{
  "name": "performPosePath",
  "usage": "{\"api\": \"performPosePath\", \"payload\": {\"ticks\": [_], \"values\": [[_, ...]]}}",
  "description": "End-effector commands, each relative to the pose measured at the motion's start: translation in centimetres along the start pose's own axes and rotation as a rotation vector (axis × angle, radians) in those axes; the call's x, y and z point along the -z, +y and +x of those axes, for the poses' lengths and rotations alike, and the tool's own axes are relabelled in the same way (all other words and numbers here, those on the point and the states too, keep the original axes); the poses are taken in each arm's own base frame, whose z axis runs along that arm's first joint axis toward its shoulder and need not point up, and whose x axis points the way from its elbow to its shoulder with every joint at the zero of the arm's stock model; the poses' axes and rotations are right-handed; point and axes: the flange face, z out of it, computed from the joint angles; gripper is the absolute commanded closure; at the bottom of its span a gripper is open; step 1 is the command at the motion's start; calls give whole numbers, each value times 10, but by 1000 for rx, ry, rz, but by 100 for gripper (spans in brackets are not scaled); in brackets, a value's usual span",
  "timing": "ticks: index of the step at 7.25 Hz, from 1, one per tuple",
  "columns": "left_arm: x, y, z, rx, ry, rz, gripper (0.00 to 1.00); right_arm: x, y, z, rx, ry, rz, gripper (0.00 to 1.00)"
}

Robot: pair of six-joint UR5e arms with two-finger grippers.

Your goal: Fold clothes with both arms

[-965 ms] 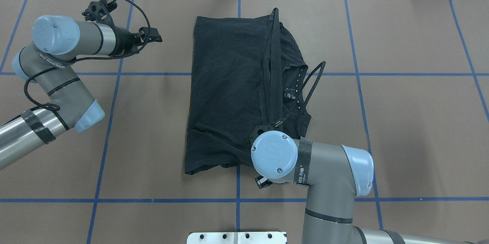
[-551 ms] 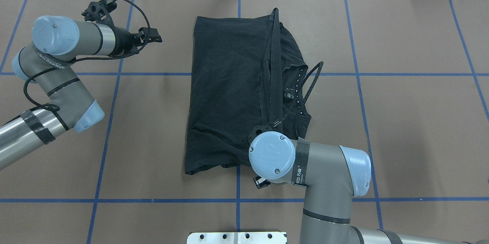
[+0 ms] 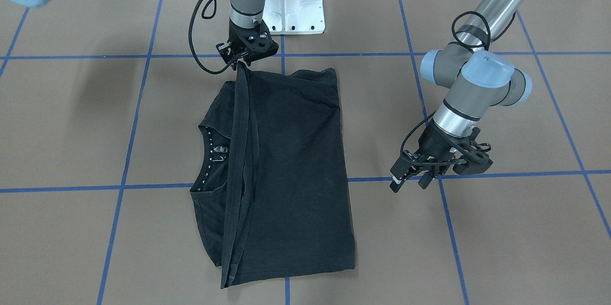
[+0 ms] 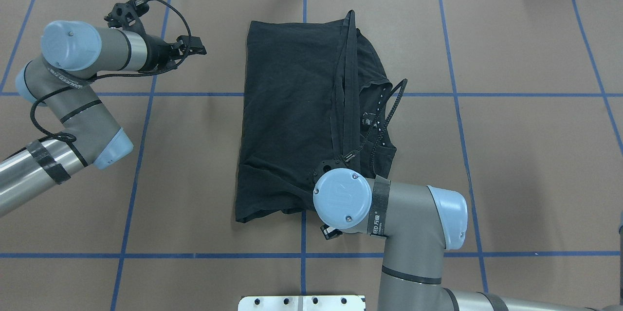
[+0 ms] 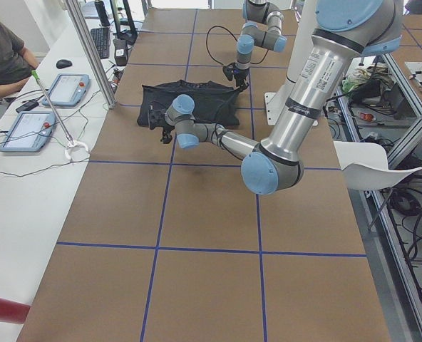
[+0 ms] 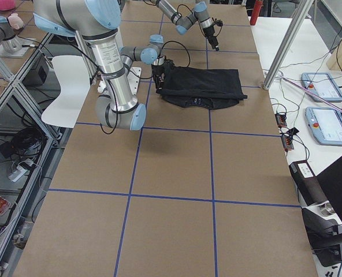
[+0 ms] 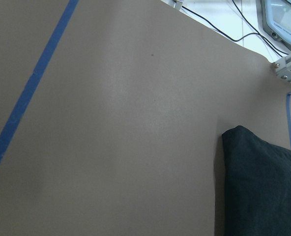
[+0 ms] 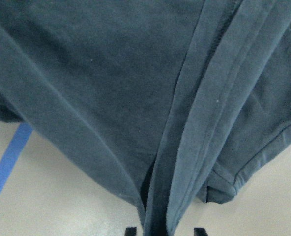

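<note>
desk (image 4: 511, 165): brown, blue tape grid (image 4: 535, 94) | on it: black T-shirt (image 4: 287, 106), folded lengthwise, corner under right gripper (image 3: 237, 63), well apart from left gripper (image 3: 409, 178) | white pedestal (image 3: 296, 4) behind right gripper

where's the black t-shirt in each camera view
Front-facing: T-shirt centre, below the white pedestal.
Overhead: T-shirt centre, above the pedestal.
Exterior left: T-shirt far, top centre.
Exterior right: T-shirt far, top centre.
Left wrist: T-shirt corner, lower right.
Right wrist: T-shirt fills most of the frame.
Shared landmark: the pedestal.
</note>
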Motion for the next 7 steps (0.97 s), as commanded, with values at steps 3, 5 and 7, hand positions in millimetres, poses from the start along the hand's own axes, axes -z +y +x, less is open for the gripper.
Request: {"api": "performPosePath", "payload": {"ticks": [3, 5, 7], "values": [[1, -1, 1, 11, 2, 2, 0, 3, -2, -1, 0, -3, 4, 100], [2, -1, 2, 26, 5, 2, 0, 26, -7, 8, -15, -34, 28, 100], [7, 0, 9, 42, 20, 2, 0, 12, 30, 29, -222, -4, -25, 100]]}}
